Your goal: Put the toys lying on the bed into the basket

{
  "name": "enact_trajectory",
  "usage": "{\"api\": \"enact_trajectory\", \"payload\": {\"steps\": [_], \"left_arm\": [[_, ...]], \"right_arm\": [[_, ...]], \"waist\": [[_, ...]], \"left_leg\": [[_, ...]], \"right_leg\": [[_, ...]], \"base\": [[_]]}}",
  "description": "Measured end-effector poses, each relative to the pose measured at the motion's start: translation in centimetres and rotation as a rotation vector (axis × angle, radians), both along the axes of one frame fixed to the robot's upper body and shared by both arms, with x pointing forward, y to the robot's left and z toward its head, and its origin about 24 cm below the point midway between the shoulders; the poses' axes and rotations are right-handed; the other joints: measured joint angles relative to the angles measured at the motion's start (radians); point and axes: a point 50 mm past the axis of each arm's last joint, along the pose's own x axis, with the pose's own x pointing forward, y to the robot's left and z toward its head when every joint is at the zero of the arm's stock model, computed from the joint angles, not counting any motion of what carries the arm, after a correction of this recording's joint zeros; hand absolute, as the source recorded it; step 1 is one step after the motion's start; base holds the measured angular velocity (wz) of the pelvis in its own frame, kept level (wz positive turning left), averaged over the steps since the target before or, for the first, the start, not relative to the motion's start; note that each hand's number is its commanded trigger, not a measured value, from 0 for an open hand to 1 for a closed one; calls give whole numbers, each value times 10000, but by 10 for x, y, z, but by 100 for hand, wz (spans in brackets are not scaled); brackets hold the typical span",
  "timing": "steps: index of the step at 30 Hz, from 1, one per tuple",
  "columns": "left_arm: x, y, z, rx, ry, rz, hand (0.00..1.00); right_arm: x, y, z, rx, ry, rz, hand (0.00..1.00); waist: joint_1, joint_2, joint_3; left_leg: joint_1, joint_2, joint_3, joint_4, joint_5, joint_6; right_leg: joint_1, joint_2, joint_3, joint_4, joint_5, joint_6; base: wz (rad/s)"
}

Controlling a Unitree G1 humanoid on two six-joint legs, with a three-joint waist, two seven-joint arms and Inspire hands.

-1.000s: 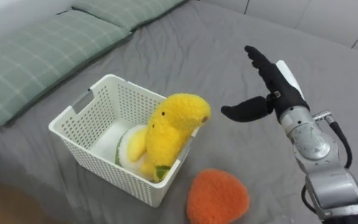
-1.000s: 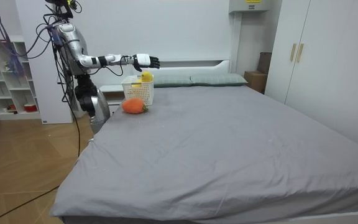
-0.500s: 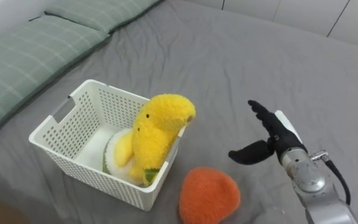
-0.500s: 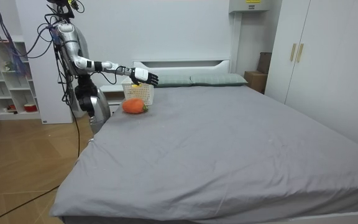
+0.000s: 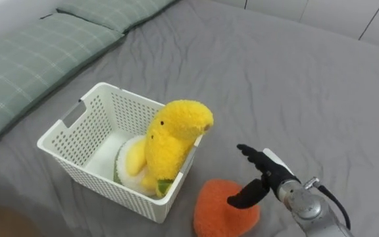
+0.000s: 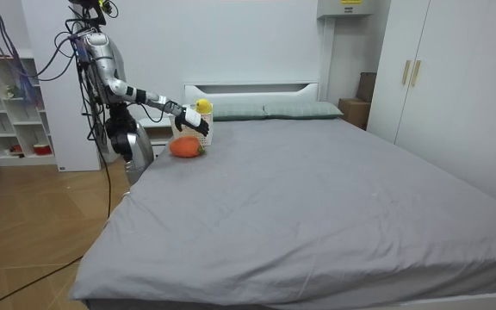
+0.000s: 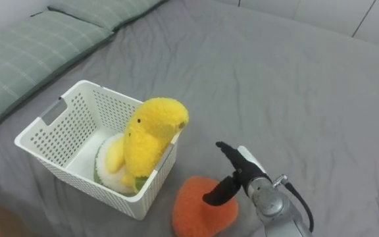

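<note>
Orange plush toy (image 5: 217, 212) laid on the bed (image 5: 295, 85), right hand (image 5: 270, 173) held over it, fingers (image 5: 250, 154) spread wide, yellow plush (image 5: 170, 139) seated in white basket (image 5: 89, 174).

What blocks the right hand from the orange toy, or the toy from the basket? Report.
Nothing visible lies between the open right hand and the orange toy close by. The yellow plush leans over the basket wall nearest that toy.
</note>
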Motion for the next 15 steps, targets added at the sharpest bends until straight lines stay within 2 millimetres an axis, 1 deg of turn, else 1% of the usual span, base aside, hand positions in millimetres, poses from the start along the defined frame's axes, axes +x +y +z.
{"api": "enact_trajectory", "payload": {"steps": [3,4,6,8,9,11,15], "left_arm": [[1,-1,0,-33,-28,-18,0],[1,-2,0,-53,-31,-15,0],[1,-4,-1,-93,-61,2,0],[1,-5,-1,-122,-68,12,0],[1,-5,-1,-132,-69,13,0],[1,-7,-1,-187,-71,30,0],[1,-9,-2,-217,-61,32,0]], "right_arm": [[-2,6,-3,32,150,250,0],[-3,8,-5,-18,241,363,0],[-6,9,-10,-172,413,411,0],[-9,8,-16,-320,723,393,0],[-11,7,-18,-355,831,380,0],[-18,2,-30,-560,1401,275,0],[-26,-3,-41,-914,2013,279,0]], "waist": [[32,35,17],[75,85,30],[149,100,29],[197,122,22],[203,129,19],[268,168,11],[306,216,39]], "left_leg": [[17,-3,-12,31,0,0],[26,-6,-20,33,0,0],[28,-14,-51,34,0,-5],[22,-27,-127,43,-8,-52],[26,-26,-133,51,-7,-51],[75,-23,-140,46,13,-23],[92,-21,-139,37,17,-29]], "right_leg": [[59,-3,-41,-5,0,0],[73,-3,-50,-11,0,0],[78,-4,-65,-11,0,0],[90,-4,-132,-8,0,0],[102,-3,-153,-10,0,0],[155,-3,-205,-17,-1,0],[165,-3,-220,-17,-1,-1]], "base": [[5],[0],[2],[7],[7],[2],[0]]}}
